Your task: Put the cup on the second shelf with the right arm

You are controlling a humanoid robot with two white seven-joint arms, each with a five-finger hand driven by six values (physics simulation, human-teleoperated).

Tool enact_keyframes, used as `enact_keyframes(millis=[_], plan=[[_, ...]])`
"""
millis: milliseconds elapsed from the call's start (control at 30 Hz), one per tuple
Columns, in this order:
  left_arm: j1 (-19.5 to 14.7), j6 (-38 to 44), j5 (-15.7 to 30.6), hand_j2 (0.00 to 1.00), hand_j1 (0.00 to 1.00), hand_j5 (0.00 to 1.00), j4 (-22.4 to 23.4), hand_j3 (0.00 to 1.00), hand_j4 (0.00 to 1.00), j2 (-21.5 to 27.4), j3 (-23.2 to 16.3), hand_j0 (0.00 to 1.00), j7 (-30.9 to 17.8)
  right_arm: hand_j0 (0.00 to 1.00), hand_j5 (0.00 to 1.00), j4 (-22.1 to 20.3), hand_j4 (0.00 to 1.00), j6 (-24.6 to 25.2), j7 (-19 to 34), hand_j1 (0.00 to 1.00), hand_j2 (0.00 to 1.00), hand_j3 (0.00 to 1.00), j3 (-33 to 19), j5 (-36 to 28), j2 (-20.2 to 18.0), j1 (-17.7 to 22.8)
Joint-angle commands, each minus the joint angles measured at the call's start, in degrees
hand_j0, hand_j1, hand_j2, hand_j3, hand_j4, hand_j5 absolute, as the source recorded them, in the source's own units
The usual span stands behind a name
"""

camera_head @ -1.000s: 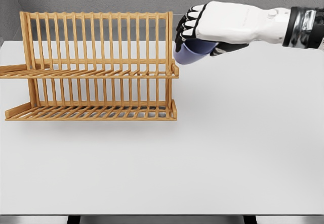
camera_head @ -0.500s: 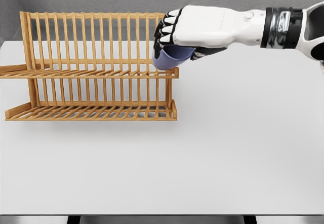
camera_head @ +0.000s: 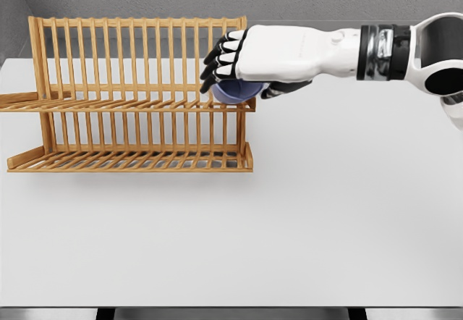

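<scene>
A wooden two-tier dish rack stands on the left of the white table. My right hand reaches in from the right and hovers over the right end of the rack's upper shelf. Its fingers are curled over a blue-purple cup, which shows only partly under the palm. The cup's bottom sits at or just above the upper shelf's slats; I cannot tell whether it touches. The left arm is out of view.
The rack's lower shelf lies near the table surface. A grey wall runs behind the table. The table's front edge crosses the bottom of the view.
My right hand has carried the cup leftward and slightly down, from beside the rack's right end to above the upper shelf.
</scene>
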Motion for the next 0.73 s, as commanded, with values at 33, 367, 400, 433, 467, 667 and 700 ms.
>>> enact_keyframes(millis=[33, 367, 400, 433, 467, 667, 700], plan=[[0.0, 0.0, -0.04, 1.0, 1.0, 1.0, 0.01, 1.0, 1.0, 0.0, -0.01, 1.0, -0.01, 1.0, 1.0, -0.01, 1.0, -0.29, -0.01, 1.0, 1.0, 1.0, 0.05, -0.22, -0.09, -0.09], [0.0, 0.0, -0.04, 1.0, 1.0, 1.0, 0.01, 1.0, 1.0, 0.0, -0.01, 1.0, -0.01, 1.0, 1.0, -1.51, 1.0, -0.55, -0.01, 1.0, 1.0, 1.0, -27.98, -0.84, -13.54, 11.42], [0.0, 0.0, 0.05, 1.0, 1.0, 1.0, 0.01, 1.0, 1.0, 0.0, -0.01, 1.0, -0.01, 1.0, 1.0, -0.72, 1.0, -0.55, -0.01, 1.0, 1.0, 1.0, -29.04, -0.92, -14.77, 14.67], [0.0, 0.0, 0.05, 1.0, 1.0, 1.0, 0.01, 1.0, 1.0, 0.0, -0.01, 1.0, -0.01, 1.0, 1.0, 1.3, 1.0, -0.55, -0.01, 1.0, 1.0, 1.0, -29.04, -0.92, -15.12, 18.8], [0.0, 0.0, -0.04, 1.0, 1.0, 1.0, 0.01, 1.0, 1.0, 0.0, -0.01, 1.0, -0.01, 1.0, 1.0, 2.27, 1.0, -0.55, -0.01, 1.0, 1.0, 1.0, -29.04, -0.84, -14.86, 23.02], [0.0, 0.0, -0.04, 1.0, 1.0, 1.0, 0.01, 1.0, 1.0, 0.0, -0.01, 1.0, -0.01, 1.0, 1.0, 2.36, 1.0, -2.75, -0.01, 1.0, 1.0, 1.0, -44.68, 4.35, 2.89, 40.78], [0.0, 0.0, 0.05, 1.0, 1.0, 1.0, 0.01, 1.0, 1.0, 0.0, -0.01, 1.0, -0.01, 1.0, 1.0, 2.36, 1.0, -2.84, -0.01, 1.0, 1.0, 1.0, -44.68, 4.35, 2.89, 41.4]])
